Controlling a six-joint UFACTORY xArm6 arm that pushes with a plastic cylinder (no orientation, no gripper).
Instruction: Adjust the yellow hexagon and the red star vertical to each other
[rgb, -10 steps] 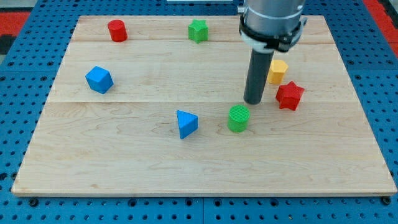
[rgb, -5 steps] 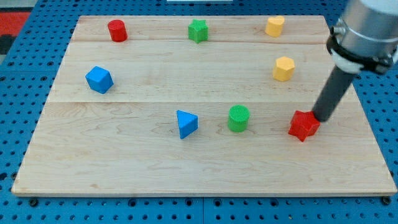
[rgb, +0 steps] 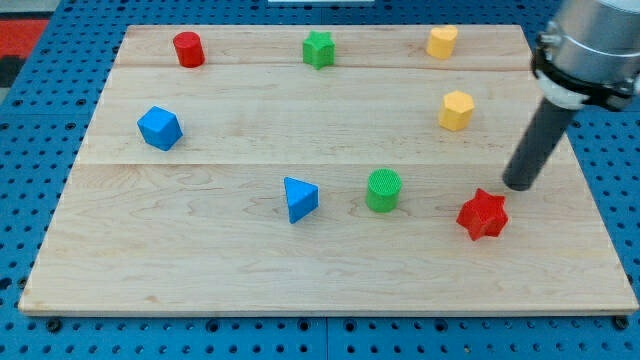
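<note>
A red cylinder (rgb: 187, 49) stands near the board's top left corner. Along the same top edge, a green star (rgb: 318, 48) sits about midway and a second yellow block (rgb: 442, 41) — shape hard to make out — lies toward the top right corner. A blue cube (rgb: 159, 128) rests near the left edge. Toward the middle, nearer the bottom edge, a blue triangular block (rgb: 299, 198) and a green cylinder (rgb: 384, 190) sit side by side — apart, not touching. The wooden board (rgb: 200, 270) lies on a blue pegboard (rgb: 30, 150).

arm: grey cylindrical housing — black collar band | rod: straight, dark, matt | my tip (rgb: 519, 186): blunt
</note>
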